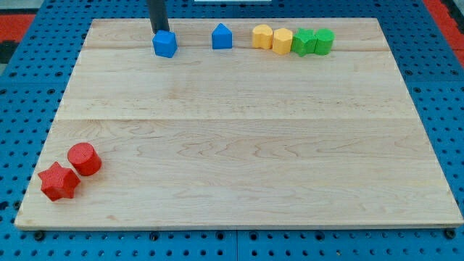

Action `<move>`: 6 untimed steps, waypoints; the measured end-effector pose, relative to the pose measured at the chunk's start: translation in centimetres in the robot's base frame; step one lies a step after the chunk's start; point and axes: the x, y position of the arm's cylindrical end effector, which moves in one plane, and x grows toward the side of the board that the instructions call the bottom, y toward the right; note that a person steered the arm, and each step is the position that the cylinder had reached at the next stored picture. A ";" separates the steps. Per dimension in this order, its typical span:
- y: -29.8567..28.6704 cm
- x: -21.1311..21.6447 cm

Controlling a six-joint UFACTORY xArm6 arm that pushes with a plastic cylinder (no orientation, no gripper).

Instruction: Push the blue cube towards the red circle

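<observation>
The blue cube [165, 43] sits near the view's top, left of centre, on the wooden board [239, 145]. The red circle, a short red cylinder [85, 159], lies far off at the view's lower left. My tip [159, 31] comes down from the view's top edge and stands just behind the blue cube, at its upper left corner, touching or nearly touching it.
A red star [58, 182] lies against the red circle's lower left. Along the view's top run a blue house-shaped block [222, 36], two yellow blocks [262, 35] [282, 41] and two green blocks [304, 41] [324, 40]. Blue pegboard surrounds the board.
</observation>
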 end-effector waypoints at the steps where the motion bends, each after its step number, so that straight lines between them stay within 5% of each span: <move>1: 1.5 -0.2; 3: 1.9 -0.4; 6: 1.3 4.9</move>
